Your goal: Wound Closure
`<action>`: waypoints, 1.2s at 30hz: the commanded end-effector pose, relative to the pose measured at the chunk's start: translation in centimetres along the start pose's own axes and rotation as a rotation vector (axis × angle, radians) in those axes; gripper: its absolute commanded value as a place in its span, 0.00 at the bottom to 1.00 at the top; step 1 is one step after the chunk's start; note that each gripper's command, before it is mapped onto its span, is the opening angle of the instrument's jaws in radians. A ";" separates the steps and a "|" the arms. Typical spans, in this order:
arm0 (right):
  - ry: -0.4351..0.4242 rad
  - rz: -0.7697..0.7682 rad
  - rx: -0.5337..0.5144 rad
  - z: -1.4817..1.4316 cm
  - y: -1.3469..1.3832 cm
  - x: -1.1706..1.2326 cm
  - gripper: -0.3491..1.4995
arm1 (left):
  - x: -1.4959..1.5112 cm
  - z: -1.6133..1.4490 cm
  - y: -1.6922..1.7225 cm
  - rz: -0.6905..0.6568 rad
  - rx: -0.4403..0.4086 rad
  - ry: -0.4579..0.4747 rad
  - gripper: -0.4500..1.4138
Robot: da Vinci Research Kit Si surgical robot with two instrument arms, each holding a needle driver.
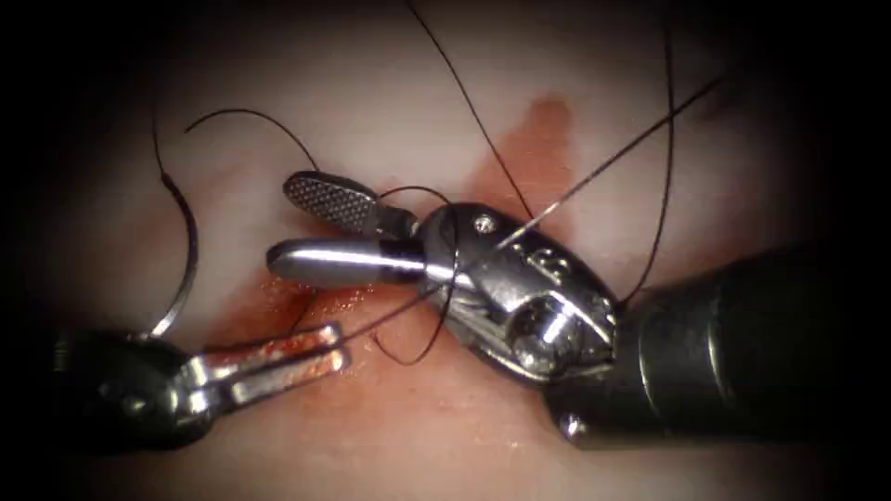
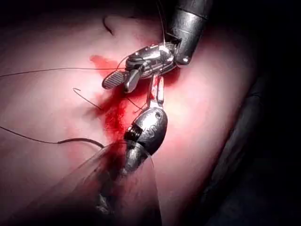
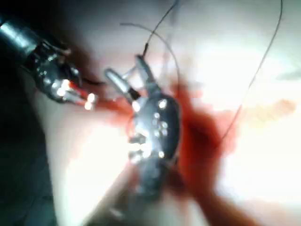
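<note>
My right tool (image 1: 283, 225) reaches in from the right over the cut, its jaws open with nothing between them. Dark thread (image 1: 452, 278) is looped around the base of its jaws. My left tool (image 1: 334, 345) lies low on the left, its red-stained jaws shut on the thread at their tips; that strand runs taut up and right across the right tool. The curved needle (image 1: 190, 246) lies free on the tissue (image 1: 390, 83) left of the cut, held by neither tool. In the left wrist view the left tool (image 2: 157, 84) points at the right tool (image 2: 121, 84).
Red fluid (image 1: 278, 301) pools on the tissue between the two tools, with a paler stain (image 1: 538, 139) farther back. A loose thread end (image 1: 251, 115) curves above the right tool's upper jaw. More thread strands (image 1: 666, 139) cross the far right.
</note>
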 end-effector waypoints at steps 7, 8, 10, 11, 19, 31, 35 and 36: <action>-0.101 -0.059 0.009 0.18 -0.05 -0.28 0.29 | 0.38 0.27 0.09 -0.042 -0.024 0.014 0.00; -0.115 -0.061 0.011 0.19 -0.05 -0.31 0.28 | 0.39 0.33 0.09 -0.044 -0.029 0.017 0.00; -0.130 -0.062 0.020 0.19 -0.06 -0.35 0.27 | 0.41 0.39 0.07 -0.047 -0.030 0.021 0.00; -0.136 -0.064 0.026 0.19 -0.06 -0.37 0.26 | 0.42 0.42 0.06 -0.049 -0.035 0.023 0.00; -0.187 -0.059 0.126 0.20 -0.16 -0.43 0.25 | 0.44 0.48 -0.19 -0.093 -0.074 0.015 0.00; -0.223 -0.044 0.217 0.15 -0.31 -0.35 0.16 | 0.44 0.58 -0.88 -0.169 -0.233 -0.107 0.00; -0.225 -0.047 0.225 0.11 -0.33 -0.32 0.15 | 0.33 0.56 -0.89 -0.183 -0.252 -0.111 0.00; -0.227 -0.046 0.231 0.10 -0.33 -0.31 0.15 | 0.30 0.55 -0.89 -0.186 -0.253 -0.112 0.00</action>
